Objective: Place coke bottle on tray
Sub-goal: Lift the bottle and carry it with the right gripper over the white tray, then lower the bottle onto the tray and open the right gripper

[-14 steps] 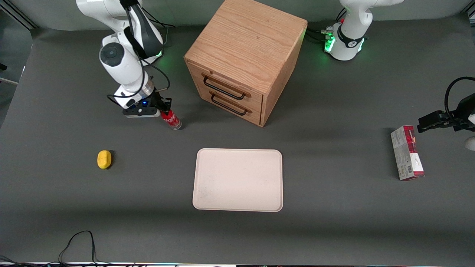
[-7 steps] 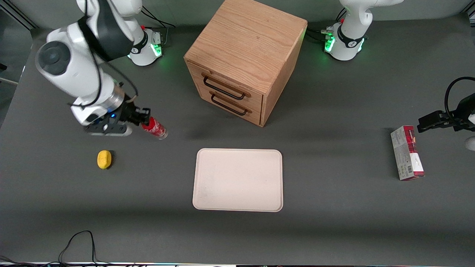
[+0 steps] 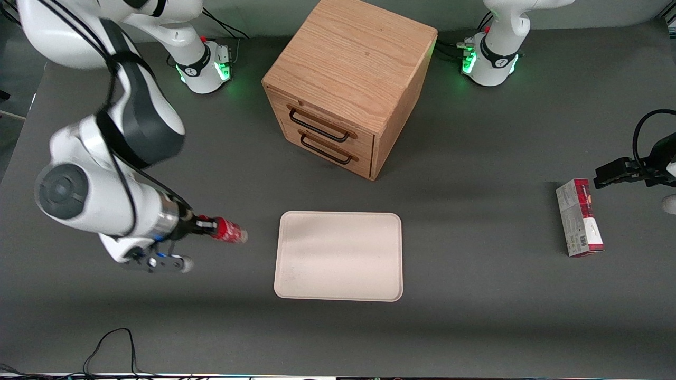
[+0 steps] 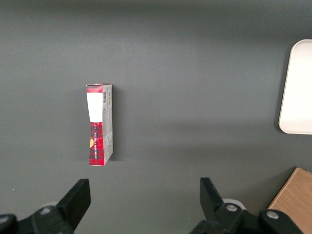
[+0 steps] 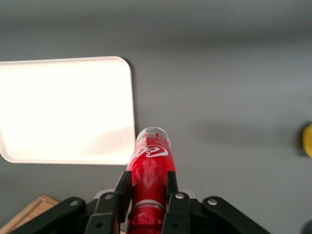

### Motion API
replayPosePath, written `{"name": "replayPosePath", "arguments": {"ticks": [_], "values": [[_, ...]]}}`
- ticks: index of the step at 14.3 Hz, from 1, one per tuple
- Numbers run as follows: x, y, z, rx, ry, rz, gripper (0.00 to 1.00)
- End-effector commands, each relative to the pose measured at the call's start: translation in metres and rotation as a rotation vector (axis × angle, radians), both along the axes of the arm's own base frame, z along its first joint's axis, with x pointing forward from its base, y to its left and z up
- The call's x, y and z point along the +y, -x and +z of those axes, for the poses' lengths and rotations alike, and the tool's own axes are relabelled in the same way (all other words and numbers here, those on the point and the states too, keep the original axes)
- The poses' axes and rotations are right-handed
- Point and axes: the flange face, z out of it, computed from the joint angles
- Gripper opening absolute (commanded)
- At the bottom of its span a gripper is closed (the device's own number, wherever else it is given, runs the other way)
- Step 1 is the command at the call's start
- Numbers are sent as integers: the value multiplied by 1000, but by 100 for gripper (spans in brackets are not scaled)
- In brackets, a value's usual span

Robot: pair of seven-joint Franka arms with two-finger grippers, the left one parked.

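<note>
My right gripper [image 3: 208,227] is shut on the coke bottle [image 3: 228,233], a small red bottle with white script and a clear base. It holds the bottle in the air, upright with its base down, beside the tray's edge toward the working arm's end. The cream-white tray [image 3: 338,256] lies flat on the grey table, nearer the front camera than the wooden drawer cabinet. In the right wrist view the fingers [image 5: 123,187] clamp the bottle [image 5: 151,168] near its neck, and the tray [image 5: 66,109] shows below it. The tray's rim also shows in the left wrist view [image 4: 296,87].
A wooden cabinet [image 3: 348,84] with two drawers stands farther from the camera than the tray. A red-and-grey carton box [image 3: 578,217] lies toward the parked arm's end. A yellow object [image 5: 307,140] shows only in the right wrist view. A black cable [image 3: 113,343] lies near the front edge.
My right gripper has carried the bottle away from the cabinet, nearer to the front camera and up to the tray's edge. The arm now hides the yellow object in the front view.
</note>
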Motion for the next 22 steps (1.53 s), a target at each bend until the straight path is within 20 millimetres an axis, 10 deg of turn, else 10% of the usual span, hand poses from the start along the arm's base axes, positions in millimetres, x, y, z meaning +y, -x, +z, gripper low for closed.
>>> {"name": "replayPosePath", "arguments": {"ticks": [1, 7, 14, 18, 22], "values": [[28, -14, -2, -60, 13, -3, 0], [102, -17, -77, -151, 70, -53, 0], [116, -23, -120, -180, 49, -50, 0], [117, -26, -121, -201, 34, -124, 99], [103, -31, -111, -206, 39, -136, 100]]}}
